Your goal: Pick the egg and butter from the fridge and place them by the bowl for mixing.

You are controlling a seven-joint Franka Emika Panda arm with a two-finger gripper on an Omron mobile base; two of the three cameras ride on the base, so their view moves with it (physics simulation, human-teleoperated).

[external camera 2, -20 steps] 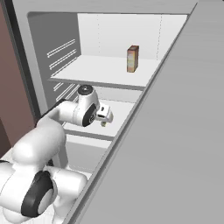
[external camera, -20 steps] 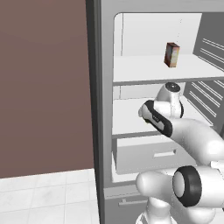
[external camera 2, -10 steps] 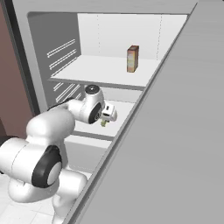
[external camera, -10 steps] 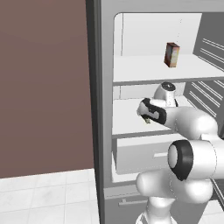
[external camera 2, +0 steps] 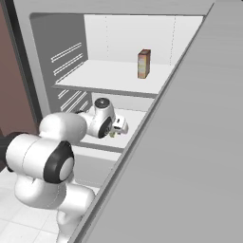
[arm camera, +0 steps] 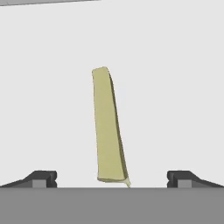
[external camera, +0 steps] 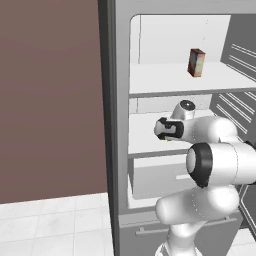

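Inside the open fridge (external camera: pixel 120 125), the gripper (arm camera: pixel 112 177) is reaching over the middle shelf (external camera 2: pixel 135 121) with its fingers (arm camera: pixel 41 178) standing wide apart and gripping nothing. The butter (arm camera: pixel 108 127) is lying flat on that white shelf, lined up lengthwise between the two fingertips, with its near end just ahead of them. A red-brown carton box (external camera: pixel 196 62) is standing upright on the shelf above the gripper.
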